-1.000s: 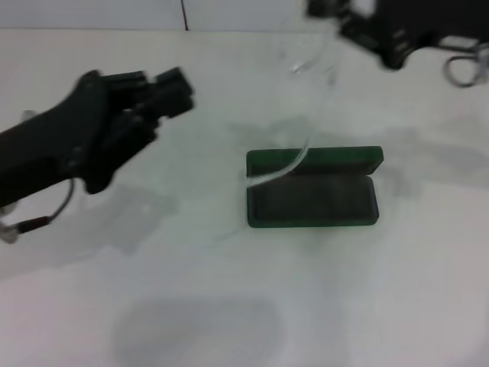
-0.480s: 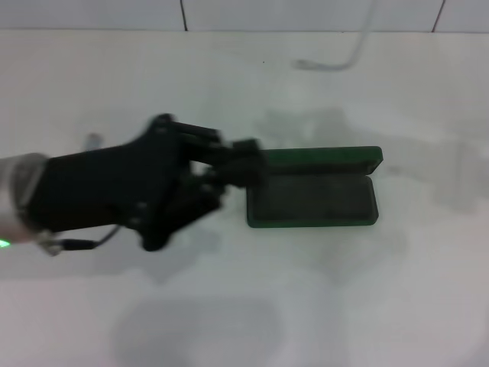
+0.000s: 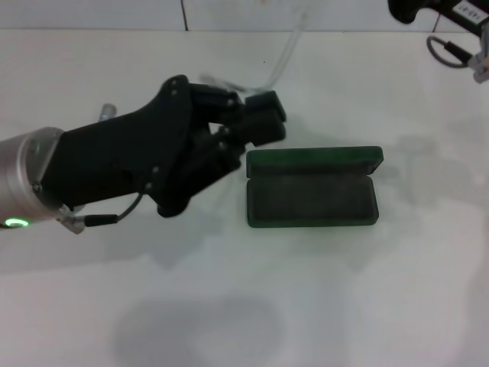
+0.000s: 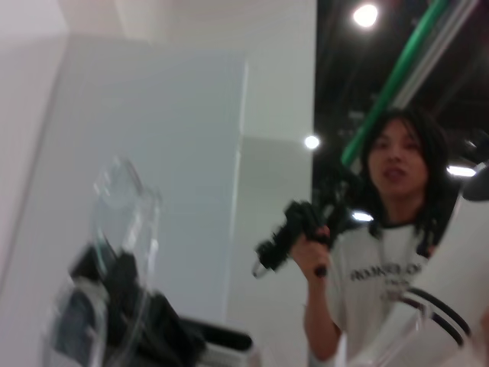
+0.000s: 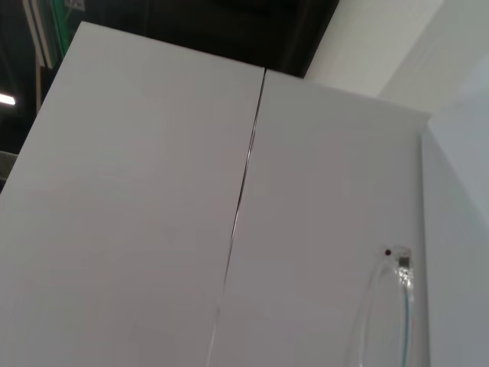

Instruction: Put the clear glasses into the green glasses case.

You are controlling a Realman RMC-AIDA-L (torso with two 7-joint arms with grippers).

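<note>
The green glasses case (image 3: 313, 158) lies open on the white table, right of centre, its dark lining bare. The clear glasses (image 3: 225, 80) hang in the air above the table, up and left of the case, with one temple arm (image 3: 289, 42) rising toward the top edge. My left gripper (image 3: 267, 118) is right beside their front, just off the case's left end. The left wrist view shows the glasses (image 4: 122, 191) very close, with black gripper parts behind them. A clear temple tip (image 5: 382, 306) shows in the right wrist view. My right gripper (image 3: 416, 9) is at the top right edge, mostly cut off.
A grey cable loop (image 3: 451, 50) hangs by the right arm at the top right. The white table (image 3: 367, 290) spreads in front of and to the right of the case. A person (image 4: 390, 229) holding a controller stands in the left wrist view.
The left arm moved from the case's left end to the glasses. The glasses shifted left. The right arm came back into view at the top right.
</note>
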